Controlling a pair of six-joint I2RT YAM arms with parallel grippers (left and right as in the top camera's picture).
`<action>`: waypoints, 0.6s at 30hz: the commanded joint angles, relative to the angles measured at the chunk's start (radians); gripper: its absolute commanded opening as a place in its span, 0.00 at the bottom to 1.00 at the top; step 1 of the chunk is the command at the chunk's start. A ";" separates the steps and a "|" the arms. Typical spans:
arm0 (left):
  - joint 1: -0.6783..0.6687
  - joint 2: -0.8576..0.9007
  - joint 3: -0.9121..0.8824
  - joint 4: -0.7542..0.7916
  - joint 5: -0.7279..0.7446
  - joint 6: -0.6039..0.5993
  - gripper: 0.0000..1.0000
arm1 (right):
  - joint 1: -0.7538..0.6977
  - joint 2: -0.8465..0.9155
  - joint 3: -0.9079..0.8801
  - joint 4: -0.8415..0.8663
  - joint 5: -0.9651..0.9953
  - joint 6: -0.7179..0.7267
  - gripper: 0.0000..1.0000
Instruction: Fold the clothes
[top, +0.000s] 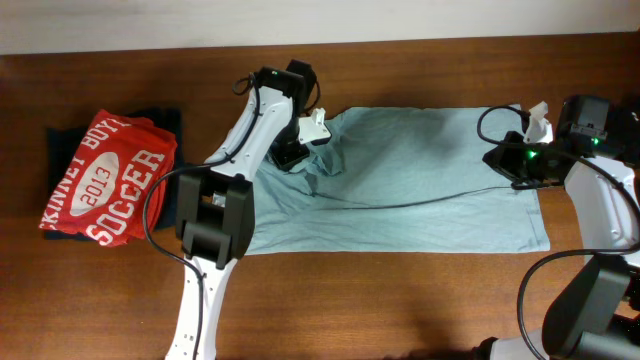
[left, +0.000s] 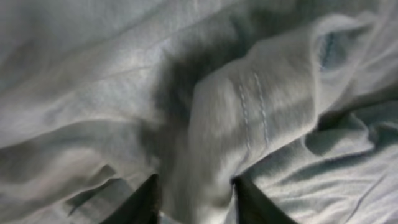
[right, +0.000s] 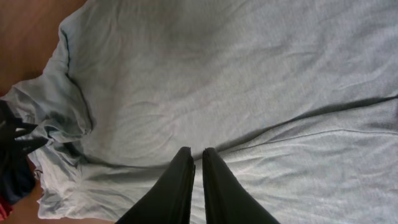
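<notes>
Overhead, the t-shirt (top: 420, 170) lies spread flat across the middle and right of the wooden surface (top: 400, 300), with its long side running left to right. The left gripper (top: 300, 150) stands on the far left part of the shirt, where the cloth is bunched into wrinkles. The right gripper (top: 520, 160) sits at the right edge of the shirt. Well apart at the left, a folded red t-shirt (top: 105, 180) rests on a dark garment (top: 165, 120).

From the left wrist, the jaws are closing on a raised ridge of the cloth with a stitched hem on it. The fabric fills the gap between them.

From the right wrist, the jaws are together, with only a thin slit between, and their tips are well above the shirt. A crease runs from the tips to the right. Whether a thin layer is nipped between them cannot be told.

The cloth looks thin, light and very soft, so it will likely sag and wrinkle when lifted. A hem or a corner seems the best place to take hold, pinching a small ridge.
</notes>
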 joint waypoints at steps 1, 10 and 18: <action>0.008 0.014 -0.002 0.016 -0.001 0.012 0.21 | 0.005 0.002 0.022 0.000 0.009 -0.014 0.12; 0.008 -0.003 0.060 -0.004 -0.068 -0.060 0.08 | 0.005 0.002 0.022 0.000 0.009 -0.014 0.12; 0.026 -0.069 0.071 -0.028 -0.079 -0.061 0.09 | 0.005 0.002 0.022 0.000 0.009 -0.014 0.12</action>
